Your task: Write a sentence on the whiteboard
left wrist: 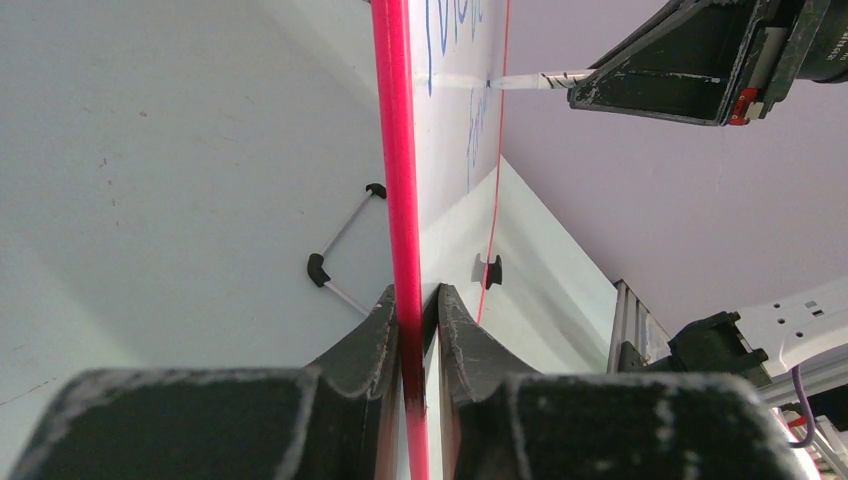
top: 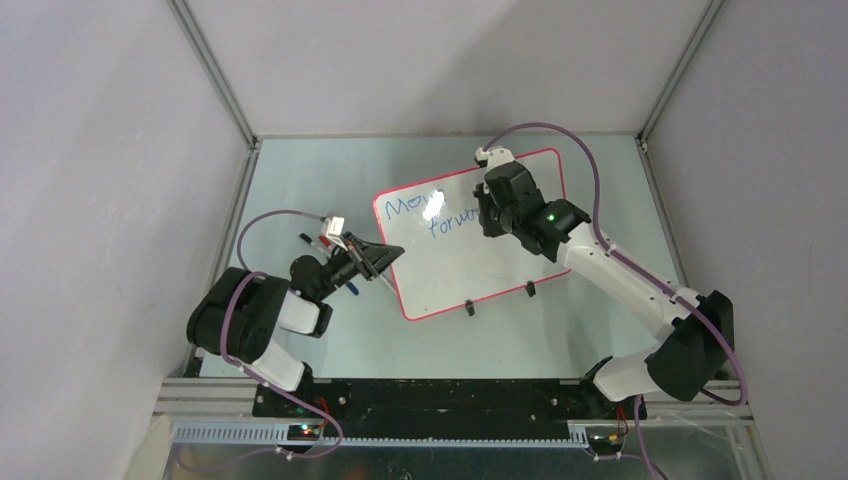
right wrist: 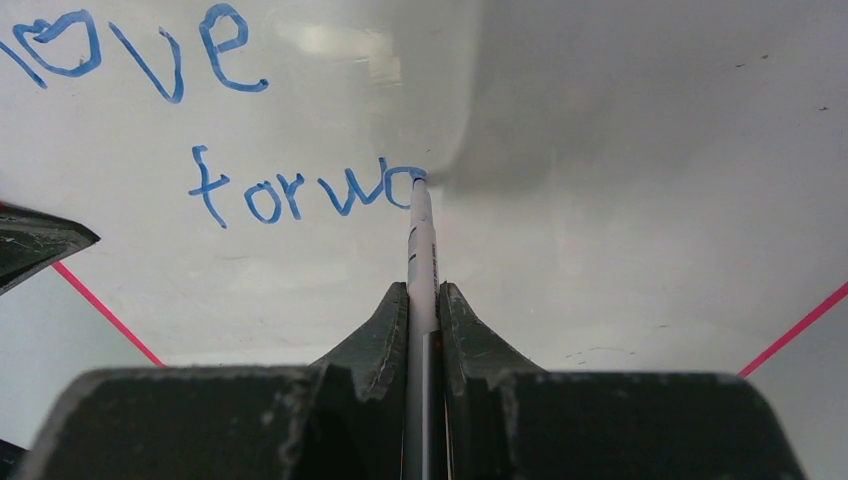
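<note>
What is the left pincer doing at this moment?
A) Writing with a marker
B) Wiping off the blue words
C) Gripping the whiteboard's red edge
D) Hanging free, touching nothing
C: the left wrist view shows the left pincer closed on the red frame of the whiteboard, while the marker sits in the right pincer.

Plain grey walls (top: 90,150), pale tabletop (top: 300,180), aluminium corner posts (top: 215,70), soft even light.
</note>
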Robot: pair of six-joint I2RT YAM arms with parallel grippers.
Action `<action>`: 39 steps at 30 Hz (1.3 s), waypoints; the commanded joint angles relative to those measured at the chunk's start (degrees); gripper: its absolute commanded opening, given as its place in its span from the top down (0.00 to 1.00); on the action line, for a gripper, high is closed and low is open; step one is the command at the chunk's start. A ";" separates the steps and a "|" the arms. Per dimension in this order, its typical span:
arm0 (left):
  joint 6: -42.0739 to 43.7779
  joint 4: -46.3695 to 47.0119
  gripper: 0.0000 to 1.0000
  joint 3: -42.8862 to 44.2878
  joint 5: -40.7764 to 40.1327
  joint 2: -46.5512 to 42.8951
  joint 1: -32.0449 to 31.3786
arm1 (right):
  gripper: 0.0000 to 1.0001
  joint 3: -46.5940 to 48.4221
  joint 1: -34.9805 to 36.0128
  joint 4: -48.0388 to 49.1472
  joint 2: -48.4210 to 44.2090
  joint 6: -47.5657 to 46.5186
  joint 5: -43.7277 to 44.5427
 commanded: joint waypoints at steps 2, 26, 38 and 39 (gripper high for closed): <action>2.70 2.16 1.00 1.00 -1.63 -0.19 0.80 | 1.00 -0.41 -0.23 -0.27 -1.40 0.96 1.47; 2.70 2.16 1.00 1.00 -1.69 -0.25 0.73 | 1.00 -1.28 0.66 -0.88 -3.26 1.06 2.49; 2.61 2.16 1.00 1.16 -1.78 -0.02 0.73 | 1.00 -1.26 1.13 3.28 -7.41 0.29 1.95; 2.61 2.16 1.00 1.15 -1.72 0.05 0.74 | 1.00 -1.28 1.15 3.33 -7.40 0.19 2.25</action>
